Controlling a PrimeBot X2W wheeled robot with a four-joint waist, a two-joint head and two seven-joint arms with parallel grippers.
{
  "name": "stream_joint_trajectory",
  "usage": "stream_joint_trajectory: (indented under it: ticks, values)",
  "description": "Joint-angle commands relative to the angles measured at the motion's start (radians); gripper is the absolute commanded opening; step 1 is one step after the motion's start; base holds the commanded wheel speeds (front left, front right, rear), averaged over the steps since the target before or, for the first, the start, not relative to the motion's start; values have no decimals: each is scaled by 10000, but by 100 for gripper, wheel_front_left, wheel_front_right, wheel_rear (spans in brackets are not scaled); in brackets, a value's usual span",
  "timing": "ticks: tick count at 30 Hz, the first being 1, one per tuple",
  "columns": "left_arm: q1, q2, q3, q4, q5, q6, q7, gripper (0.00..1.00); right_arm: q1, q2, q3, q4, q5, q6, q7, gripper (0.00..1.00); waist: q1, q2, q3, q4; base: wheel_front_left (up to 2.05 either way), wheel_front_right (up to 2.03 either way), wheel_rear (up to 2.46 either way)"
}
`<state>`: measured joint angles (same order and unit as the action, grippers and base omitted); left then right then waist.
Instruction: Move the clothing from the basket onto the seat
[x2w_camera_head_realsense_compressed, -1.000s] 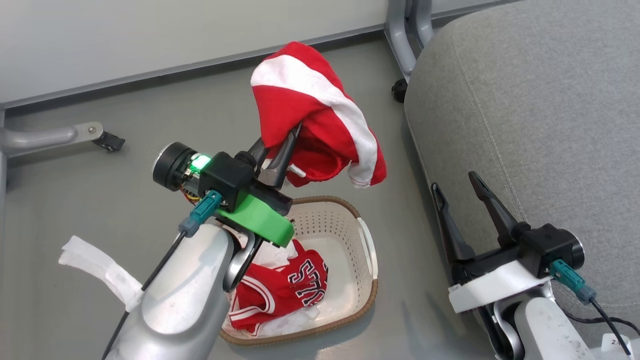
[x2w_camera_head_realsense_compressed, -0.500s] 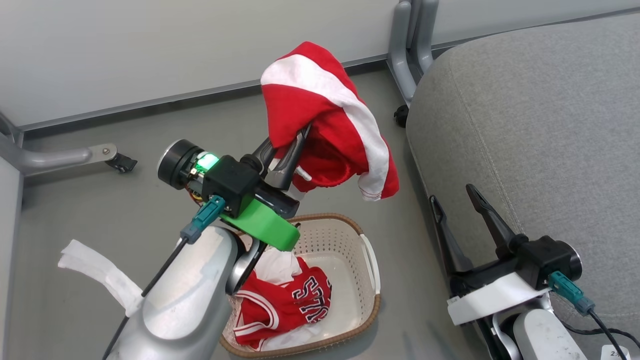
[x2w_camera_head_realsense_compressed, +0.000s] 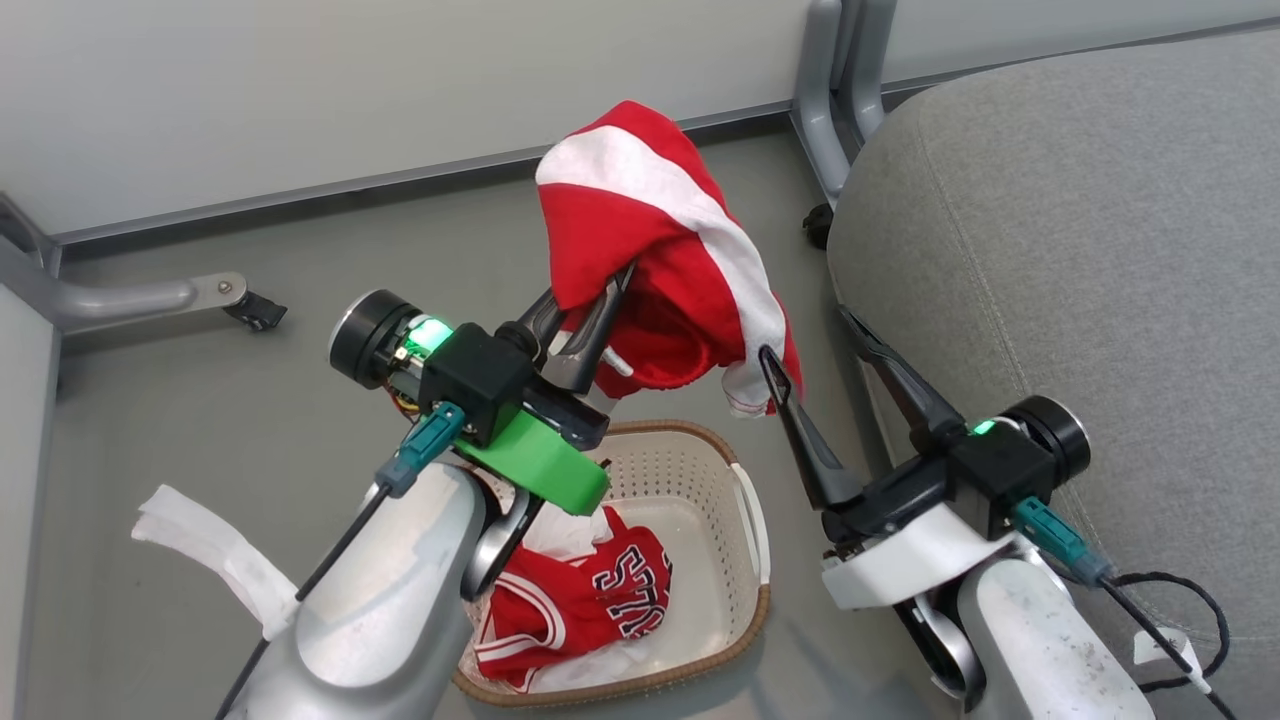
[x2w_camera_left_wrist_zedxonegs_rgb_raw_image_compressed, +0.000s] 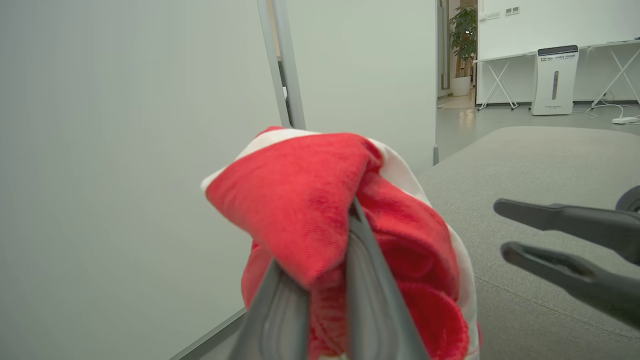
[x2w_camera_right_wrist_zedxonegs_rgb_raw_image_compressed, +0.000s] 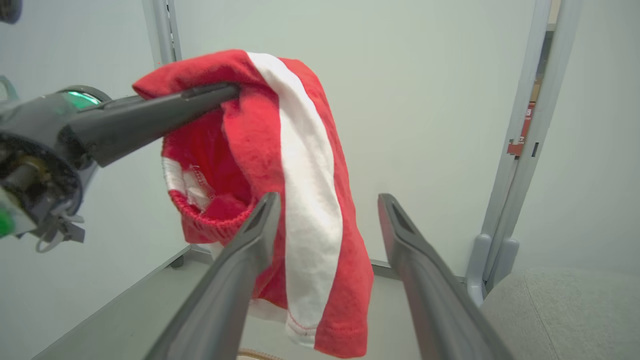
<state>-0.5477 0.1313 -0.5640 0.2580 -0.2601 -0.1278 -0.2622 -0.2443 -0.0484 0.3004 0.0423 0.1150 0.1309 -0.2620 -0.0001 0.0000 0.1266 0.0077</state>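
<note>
The left claw (x2w_camera_head_realsense_compressed: 590, 300) is up in the air above the basket (x2w_camera_head_realsense_compressed: 690, 470), its two fingers pinched together on a fold of the striped garment (x2w_camera_head_realsense_compressed: 650, 200). The cloth bunches over the fingertips and droops away on the far side, with a broad white band running down across the red. From the left wrist the fingers (x2w_camera_left_wrist_zedxonegs_rgb_raw_image_compressed: 370, 300) show squeezed into the red fabric (x2w_camera_left_wrist_zedxonegs_rgb_raw_image_compressed: 300, 200), a narrow gap between them.

The right claw (x2w_camera_head_realsense_compressed: 805, 335) stands with its jaws wide apart and nothing in them. It reaches up beside the seat (x2w_camera_head_realsense_compressed: 1080, 250), and one finger ends right at the hanging hem. From the right wrist, the garment (x2w_camera_right_wrist_zedxonegs_rgb_raw_image_compressed: 305, 150) hangs just beyond the spread fingers (x2w_camera_right_wrist_zedxonegs_rgb_raw_image_compressed: 235, 280). I cannot tell whether the nearer one brushes the cloth. The same view shows the left claw (x2w_camera_right_wrist_zedxonegs_rgb_raw_image_compressed: 210, 95) coming in from the side, clamped on the upper fold.

The basket sits on the grey floor (x2w_camera_head_realsense_compressed: 300, 400), partly under the left arm. The jersey (x2w_camera_head_realsense_compressed: 580, 600) lies crumpled in it, dark lettering with white edges showing. The seat is just to the right of the basket, bare grey fabric with stitched seams. Neither garment is on it.

Behind runs a pale wall (x2w_camera_head_realsense_compressed: 400, 80) with a grey post (x2w_camera_head_realsense_compressed: 845, 80) by the seat's corner.
</note>
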Motion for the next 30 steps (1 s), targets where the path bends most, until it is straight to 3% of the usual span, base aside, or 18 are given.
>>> stream_joint_trajectory:
  ticks: [1,15,30]
  values:
    - [99,-30,-43,-8,-7,-44,-39,0,-256,-37,128,65,-124,-3,-46,100,1,0,33,52,0,0,0]
    - [-164,-359,-587,-74,15,-44,-41,0,-1702,-36,599,1419,-788,-3,-36,100,1,0,346,362,0,0,0]
    - [-199,-539,-1394,-148,-186,-45,-41,0,-2372,-35,778,2657,-150,-3,-36,100,1,0,563,450,0,0,0]
